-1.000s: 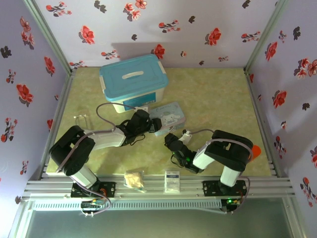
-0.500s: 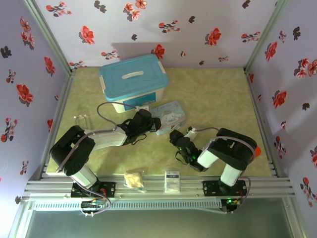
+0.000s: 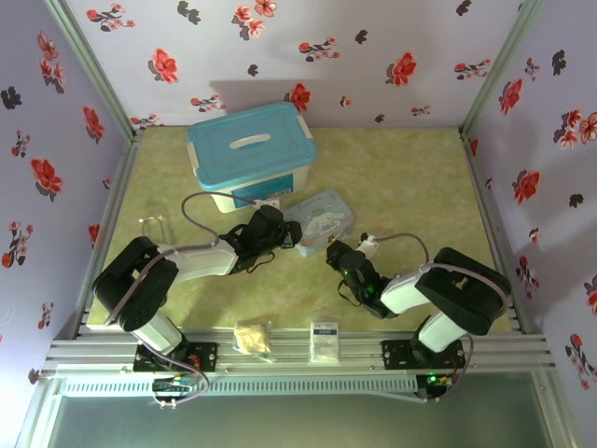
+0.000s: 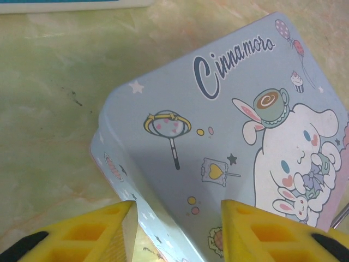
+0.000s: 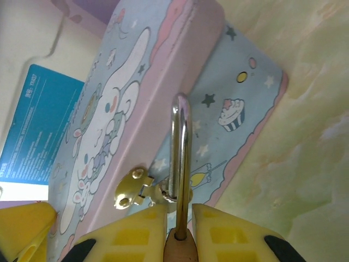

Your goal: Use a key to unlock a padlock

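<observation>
The padlock's brass body is pinched between my right gripper's yellow fingers, which are shut on it. Its silver shackle stands up through the gold hasp on the side of the pastel cartoon tin. From above, the right gripper is at the tin's near right corner. My left gripper holds the tin's other near corner, one finger against the side wall, the other on the lid. It sits at the tin's left end. The key is out of view.
A white box with a blue lid stands just behind the tin. On the front rail lie a white card packet and a crumpled beige piece. A thin silvery item lies by the left wall, too small to identify.
The right arm has swung its elbow out to the right, and its gripper has moved right and forward towards the tin's corner. The left arm has barely moved.
</observation>
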